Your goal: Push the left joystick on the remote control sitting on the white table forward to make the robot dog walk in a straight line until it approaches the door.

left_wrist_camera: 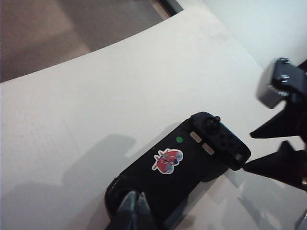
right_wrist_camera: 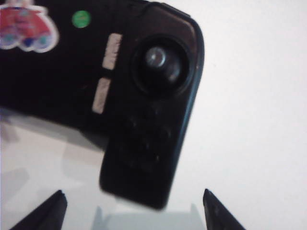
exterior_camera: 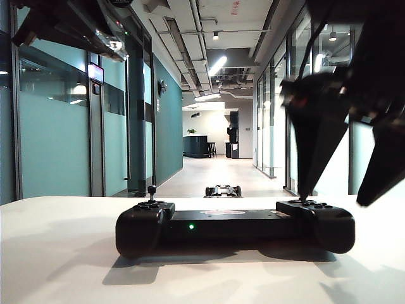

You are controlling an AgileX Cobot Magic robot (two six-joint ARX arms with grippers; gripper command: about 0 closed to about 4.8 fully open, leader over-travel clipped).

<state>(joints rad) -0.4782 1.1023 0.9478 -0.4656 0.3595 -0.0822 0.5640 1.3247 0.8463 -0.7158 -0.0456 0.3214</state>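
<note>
Spread wide, the right gripper (exterior_camera: 338, 197) brackets the remote control's (exterior_camera: 234, 223) right end; left gripper (left_wrist_camera: 135, 210) pressed shut over the other end. Left joystick (exterior_camera: 152, 192) stands untouched (nudge it straight forward). Robot dog (exterior_camera: 223, 190) waits beyond the white table (exterior_camera: 57, 253).

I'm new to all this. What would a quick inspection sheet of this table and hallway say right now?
Surface: broad matte white table, bare around the controller.
Job's things: wide black remote control, green light lit; thin left joystick upright, untouched; small black robot dog low on the hallway floor beyond.
Clutter: nothing seen.
Grippers: left gripper shut above the controller's left end; right gripper open at its right end.
Cables: thin black one along the right arm.
Surroundings: corridor, teal glass walls, ceiling lights.
</note>
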